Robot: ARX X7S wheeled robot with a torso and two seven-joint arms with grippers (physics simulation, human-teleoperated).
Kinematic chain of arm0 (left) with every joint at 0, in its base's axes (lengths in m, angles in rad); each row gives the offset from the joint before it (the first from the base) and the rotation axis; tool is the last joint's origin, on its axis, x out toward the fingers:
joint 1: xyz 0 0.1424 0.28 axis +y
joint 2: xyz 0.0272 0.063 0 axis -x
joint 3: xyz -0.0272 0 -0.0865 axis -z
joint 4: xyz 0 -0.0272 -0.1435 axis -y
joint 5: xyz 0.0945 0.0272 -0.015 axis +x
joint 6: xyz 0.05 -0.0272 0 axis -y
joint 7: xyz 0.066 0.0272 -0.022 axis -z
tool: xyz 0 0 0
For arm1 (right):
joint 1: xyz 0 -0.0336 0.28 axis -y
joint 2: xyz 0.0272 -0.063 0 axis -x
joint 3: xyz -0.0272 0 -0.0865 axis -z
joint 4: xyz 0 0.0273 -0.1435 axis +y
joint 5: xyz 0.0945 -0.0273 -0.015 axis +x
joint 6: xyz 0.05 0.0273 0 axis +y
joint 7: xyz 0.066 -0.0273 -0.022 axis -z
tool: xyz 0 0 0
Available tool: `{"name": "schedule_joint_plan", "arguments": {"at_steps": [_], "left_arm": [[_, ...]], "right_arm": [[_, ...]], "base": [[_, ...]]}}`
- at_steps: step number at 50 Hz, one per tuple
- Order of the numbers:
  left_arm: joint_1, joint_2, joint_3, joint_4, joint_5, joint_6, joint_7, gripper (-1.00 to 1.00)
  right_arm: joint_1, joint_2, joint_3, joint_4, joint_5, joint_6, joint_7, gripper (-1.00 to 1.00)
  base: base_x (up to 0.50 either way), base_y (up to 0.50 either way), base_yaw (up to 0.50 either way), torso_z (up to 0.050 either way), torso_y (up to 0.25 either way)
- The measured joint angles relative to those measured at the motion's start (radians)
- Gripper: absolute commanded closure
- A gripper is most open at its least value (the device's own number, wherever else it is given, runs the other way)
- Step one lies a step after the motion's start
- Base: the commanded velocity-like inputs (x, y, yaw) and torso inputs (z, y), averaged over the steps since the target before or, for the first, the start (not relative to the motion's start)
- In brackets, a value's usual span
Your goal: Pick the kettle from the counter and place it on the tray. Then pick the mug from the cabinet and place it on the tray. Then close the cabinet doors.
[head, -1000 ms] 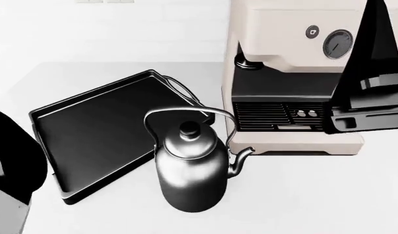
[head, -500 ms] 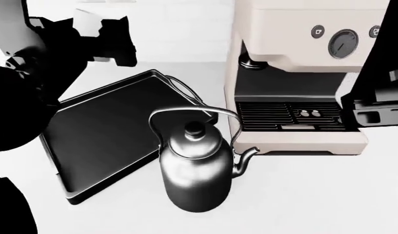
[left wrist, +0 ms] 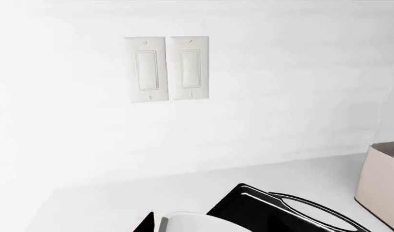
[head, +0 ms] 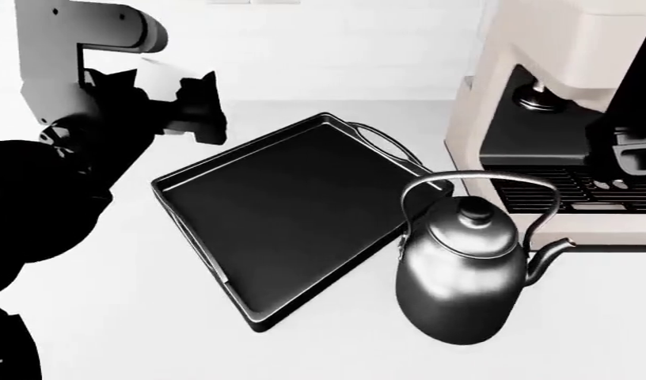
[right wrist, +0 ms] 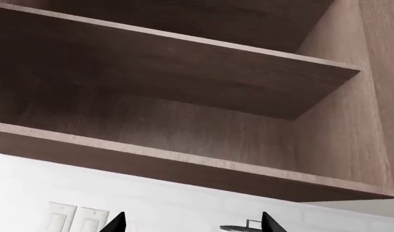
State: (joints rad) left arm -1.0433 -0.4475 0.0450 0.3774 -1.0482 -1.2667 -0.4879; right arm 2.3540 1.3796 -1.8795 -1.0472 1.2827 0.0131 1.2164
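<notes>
The shiny dark steel kettle [head: 458, 273] with its rounded body and black-knobbed lid stands upright on the plain white table [head: 576, 332], just beside the near right corner of the black rectangular tray [head: 286, 210] and just in front of the cream espresso machine [head: 492, 95]. The tray is bare, so the first placement is not yet done.

The kettle's tall arched handle [head: 473, 184] spans roughly side to side in the head view, with the slim curved spout [head: 550, 257] pointing toward the robot's right.

The left pincer [head: 191, 107] hangs above the table beyond the tray's far left corner, well apart from the kettle; the whole tray lies between them. Its dark shape does not show whether it is spread or pressed together.

The right arm [head: 629, 111] rises in front of the espresso machine, nearer the kettle. In the right wrist view, the right pincer [right wrist: 187, 223] shows two fingertips set apart with nothing between them, aimed up at brown wooden cabinet shelves [right wrist: 184, 63].

Judgement: the right arm is better placed, descending leftward onto the handle's crown.
</notes>
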Motion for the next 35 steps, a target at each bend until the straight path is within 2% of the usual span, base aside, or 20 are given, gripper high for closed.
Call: {"name": "schedule_joint_plan", "arguments": {"at_steps": [6,11,16,23,26,30,35], "left_arm": [[0.018,-0.002,0.009,0.005,-0.003,0.01,0.01,1.0],[0.029,-0.004,0.013,0.006,-0.005,0.019,0.017,1.0],[0.038,-0.005,0.016,0.006,-0.006,0.027,0.022,1.0],[0.048,0.003,0.036,-0.014,0.02,0.062,0.038,1.0],[0.047,0.017,0.057,-0.043,0.053,0.1,0.054,1.0],[0.037,0.053,0.089,-0.111,0.107,0.168,0.081,1.0],[0.015,0.108,0.124,-0.215,0.169,0.256,0.116,1.0]], "right_arm": [[-0.002,0.001,0.105,0.0,0.076,0.048,-0.012,-1.0],[-0.012,-0.012,0.28,0.0,0.193,0.128,-0.012,-1.0],[-0.086,-0.037,0.55,0.0,0.331,0.237,0.008,-1.0],[-0.326,-0.141,1.067,0.0,0.533,0.467,0.083,-1.0],[-0.411,-0.193,1.247,0.001,0.61,0.561,0.12,-1.0],[-0.493,-0.249,1.427,0.002,0.69,0.658,0.162,-1.0],[-0.559,-0.3,1.575,0.005,0.76,0.744,0.2,-1.0]], "base": [[0.0,0.0,0.0,0.0,0.002],[0.0,0.0,0.0,0.0,0.0],[0.0,0.0,0.0,0.0,0.0],[0.0,0.0,0.0,0.0,0.0],[0.0,0.0,0.0,0.0,0.003],[0.0,0.0,0.0,0.0,0.0],[0.0,0.0,0.0,0.0,0.0]]}}
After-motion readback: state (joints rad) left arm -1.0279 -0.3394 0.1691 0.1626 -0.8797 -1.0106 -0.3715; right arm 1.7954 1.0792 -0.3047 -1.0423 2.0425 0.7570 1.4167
